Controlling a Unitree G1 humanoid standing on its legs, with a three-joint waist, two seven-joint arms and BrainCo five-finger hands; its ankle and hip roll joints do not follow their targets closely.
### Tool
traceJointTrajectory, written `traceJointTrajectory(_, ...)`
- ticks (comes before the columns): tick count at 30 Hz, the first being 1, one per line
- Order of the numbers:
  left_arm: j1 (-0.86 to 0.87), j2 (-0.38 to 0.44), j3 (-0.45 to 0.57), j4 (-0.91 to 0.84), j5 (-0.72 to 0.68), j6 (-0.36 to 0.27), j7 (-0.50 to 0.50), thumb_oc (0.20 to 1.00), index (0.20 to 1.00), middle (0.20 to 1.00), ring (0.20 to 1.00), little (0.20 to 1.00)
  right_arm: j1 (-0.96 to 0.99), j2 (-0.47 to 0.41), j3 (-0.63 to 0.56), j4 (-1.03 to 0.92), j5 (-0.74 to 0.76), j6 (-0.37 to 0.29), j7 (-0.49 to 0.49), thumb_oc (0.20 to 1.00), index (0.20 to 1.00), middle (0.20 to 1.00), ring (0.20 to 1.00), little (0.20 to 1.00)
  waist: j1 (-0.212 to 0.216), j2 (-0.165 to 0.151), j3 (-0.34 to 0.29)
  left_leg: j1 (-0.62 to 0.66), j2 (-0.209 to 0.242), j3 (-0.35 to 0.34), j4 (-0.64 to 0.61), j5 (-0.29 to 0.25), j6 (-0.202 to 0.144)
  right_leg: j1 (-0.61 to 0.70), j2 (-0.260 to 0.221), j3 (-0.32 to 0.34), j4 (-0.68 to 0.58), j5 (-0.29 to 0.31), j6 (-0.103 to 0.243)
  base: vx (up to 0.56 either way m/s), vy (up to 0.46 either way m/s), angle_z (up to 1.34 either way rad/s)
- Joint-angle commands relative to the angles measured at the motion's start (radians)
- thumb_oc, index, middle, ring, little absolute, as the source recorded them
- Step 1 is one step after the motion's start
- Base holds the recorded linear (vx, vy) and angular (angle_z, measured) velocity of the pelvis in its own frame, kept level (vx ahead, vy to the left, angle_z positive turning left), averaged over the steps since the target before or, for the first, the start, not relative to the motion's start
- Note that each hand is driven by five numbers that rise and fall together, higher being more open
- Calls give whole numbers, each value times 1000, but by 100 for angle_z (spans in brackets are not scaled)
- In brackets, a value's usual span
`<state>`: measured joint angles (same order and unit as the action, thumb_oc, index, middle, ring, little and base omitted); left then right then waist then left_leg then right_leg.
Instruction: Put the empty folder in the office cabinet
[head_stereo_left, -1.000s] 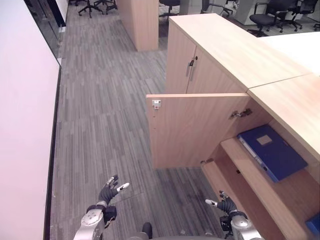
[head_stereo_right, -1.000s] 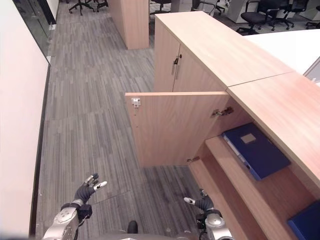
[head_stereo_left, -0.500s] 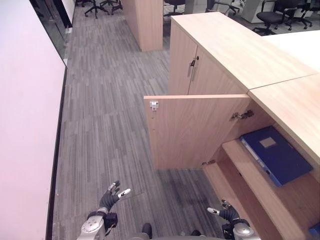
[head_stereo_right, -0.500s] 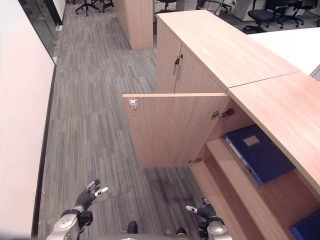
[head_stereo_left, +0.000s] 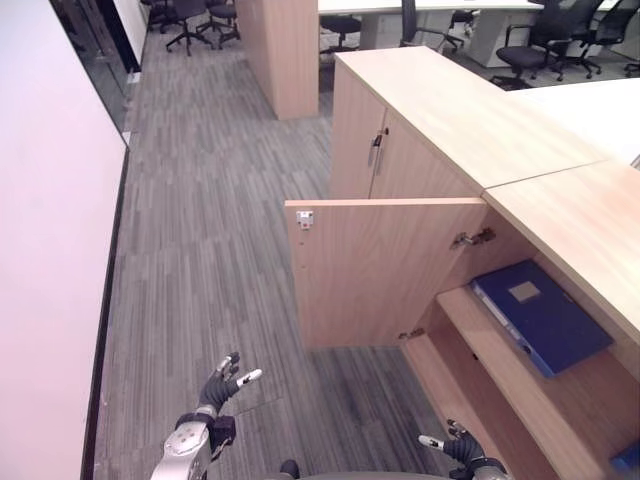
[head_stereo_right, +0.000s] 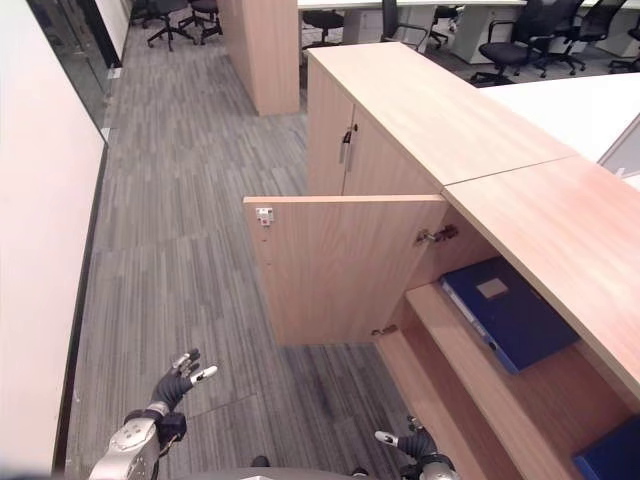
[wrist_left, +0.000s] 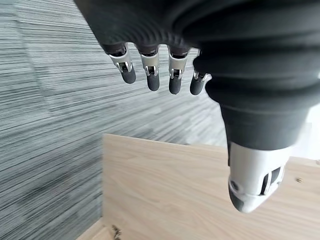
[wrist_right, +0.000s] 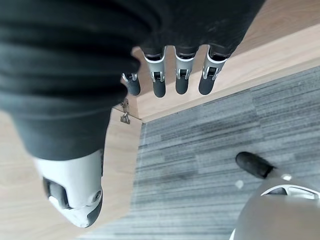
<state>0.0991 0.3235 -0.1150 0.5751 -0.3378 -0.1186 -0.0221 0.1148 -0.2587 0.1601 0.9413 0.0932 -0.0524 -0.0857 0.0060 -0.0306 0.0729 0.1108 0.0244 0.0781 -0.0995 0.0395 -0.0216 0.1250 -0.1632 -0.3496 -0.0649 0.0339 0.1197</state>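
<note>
A blue folder (head_stereo_left: 540, 318) lies flat on the upper shelf of the wooden office cabinet (head_stereo_left: 470, 120), behind its open door (head_stereo_left: 385, 270). My left hand (head_stereo_left: 215, 392) hangs low over the grey carpet, left of the door and well apart from it. Its fingers (wrist_left: 150, 72) are straight and hold nothing. My right hand (head_stereo_left: 456, 447) shows at the bottom edge, in front of the cabinet's lower shelf. Its fingers (wrist_right: 165, 80) are likewise straight and empty, pointing towards the cabinet's base.
Another blue item (head_stereo_right: 612, 458) sits on the upper shelf at the far right. A white wall (head_stereo_left: 50, 250) runs along the left. Beyond stand a wooden column (head_stereo_left: 285, 50) and office chairs (head_stereo_left: 540, 40). Open carpet (head_stereo_left: 210, 230) lies before the cabinet.
The camera has shifted, so the whole scene sits a little differently. My right hand has sunk towards the bottom edge. The folder stays on its shelf.
</note>
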Motion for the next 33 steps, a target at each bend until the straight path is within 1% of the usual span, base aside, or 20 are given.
traceJointTrajectory(1,-136,40,42,-14,-9,-61,39,1000,1000,1000,1000,1000,-48,-50,33,-25,-28,-8,5,1000,1000,1000,1000,1000,-1,7,6,58,11,76,12,-88,-33,-5,-37,-13,37,7,72,46,-17,-21)
traceJointTrajectory(2,-137,41,42,-13,-9,-62,39,1000,1000,1000,1000,1000,-48,-50,33,-26,-28,-8,5,1000,1000,1000,1000,1000,0,7,6,58,12,76,12,-88,-33,-5,-37,-13,37,7,72,34,-2,-29)
traceJointTrajectory(3,-190,70,54,1,-19,-66,53,1000,1000,1000,1000,1000,-51,-60,36,-28,-27,-12,9,1000,1000,1000,1000,1000,-11,12,3,61,14,87,12,-88,-36,-5,-36,-7,35,9,73,29,-2,-23)
traceJointTrajectory(7,-321,142,66,78,-46,-80,77,1000,1000,1000,1000,1000,-55,-73,49,-47,-22,-21,15,1000,1000,1000,1000,1000,-37,16,-4,70,18,107,12,-92,-38,-11,-32,13,36,10,75,36,0,-18)
traceJointTrajectory(8,-324,143,65,81,-47,-81,77,1000,1000,1000,1000,1000,-56,-73,48,-48,-22,-21,15,1000,1000,1000,1000,1000,-36,16,-3,71,18,108,12,-92,-38,-11,-32,14,37,10,75,40,4,-14)
traceJointTrajectory(9,-417,201,66,135,-72,-87,87,1000,1000,1000,1000,1000,-53,-79,64,-54,-19,-28,22,1000,1000,1000,1000,1000,-55,18,-8,79,20,121,12,-98,-39,-15,-30,27,40,10,78,32,3,-13)
traceJointTrajectory(10,-419,201,65,137,-73,-87,87,1000,1000,1000,1000,1000,-53,-79,63,-54,-19,-28,22,1000,1000,1000,1000,1000,-54,17,-7,79,20,121,12,-98,-39,-15,-30,28,40,10,78,48,5,-23)
traceJointTrajectory(15,-572,296,34,220,-81,-87,86,1000,1000,1000,1000,1000,-57,-88,82,-67,-8,-34,36,1000,1000,1000,1000,1000,-86,17,-9,90,23,147,12,-103,-40,-27,-26,51,54,11,84,26,11,-20)
traceJointTrajectory(18,-639,321,19,257,-95,-87,83,1000,1000,1000,1000,1000,-59,-87,86,-74,-1,-36,41,1000,1000,1000,1000,1000,-100,10,-5,94,27,165,12,-107,-38,-42,-23,68,64,12,88,14,21,-18)
traceJointTrajectory(21,-704,340,9,328,-106,-82,81,1000,1000,1000,1000,1000,-59,-88,92,-83,2,-37,46,1000,1000,1000,1000,1000,-116,-1,3,97,31,186,12,-110,-37,-57,-19,86,71,16,93,6,21,-27)
traceJointTrajectory(22,-737,352,4,370,-101,-78,80,1000,1000,1000,1000,1000,-61,-89,94,-81,6,-38,48,1000,1000,1000,1000,1000,-125,-12,8,101,35,199,13,-113,-36,-65,-15,98,74,19,96,11,12,-26)
traceJointTrajectory(23,-739,352,3,372,-101,-79,79,1000,1000,1000,1000,1000,-62,-88,94,-82,6,-38,48,1000,1000,1000,1000,1000,-124,-12,9,101,35,201,13,-113,-36,-66,-15,100,75,19,96,-18,8,-37)
traceJointTrajectory(24,-764,356,7,393,-114,-79,82,1000,1000,1000,1000,1000,-68,-90,97,-88,11,-40,45,1000,1000,1000,1000,1000,-133,-26,16,100,40,213,15,-114,-36,-81,-13,113,78,26,101,-25,3,-39)
traceJointTrajectory(25,-765,357,6,394,-115,-80,81,1000,1000,1000,1000,1000,-69,-89,97,-88,11,-40,45,1000,1000,1000,1000,1000,-131,-26,17,100,40,214,15,-114,-35,-82,-13,115,79,26,101,-37,2,-34)
traceJointTrajectory(27,-787,359,8,418,-124,-78,79,1000,1000,1000,1000,1000,-73,-87,103,-86,10,-43,43,1000,1000,1000,1000,1000,-136,-39,19,101,41,223,16,-118,-35,-90,-12,122,78,31,104,-13,0,-20)
traceJointTrajectory(30,-819,362,13,459,-133,-74,74,1000,1000,1000,1000,1000,-66,-80,109,-88,8,-44,47,1000,1000,1000,1000,1000,-142,-64,19,115,45,245,15,-126,-34,-91,-7,135,76,36,109,14,-19,-18)
traceJointTrajectory(31,-836,360,9,482,-132,-72,65,1000,1000,1000,1000,1000,-64,-72,115,-84,11,-45,50,1000,1000,1000,1000,1000,-144,-81,18,129,49,257,13,-131,-35,-88,-4,145,73,41,112,31,-50,-22)
traceJointTrajectory(33,-842,359,8,500,-130,-71,59,1000,1000,1000,1000,1000,-57,-64,124,-85,10,-46,53,1000,1000,1000,1000,1000,-146,-94,17,139,50,267,12,-135,-36,-86,-4,151,71,46,117,18,-25,-27)
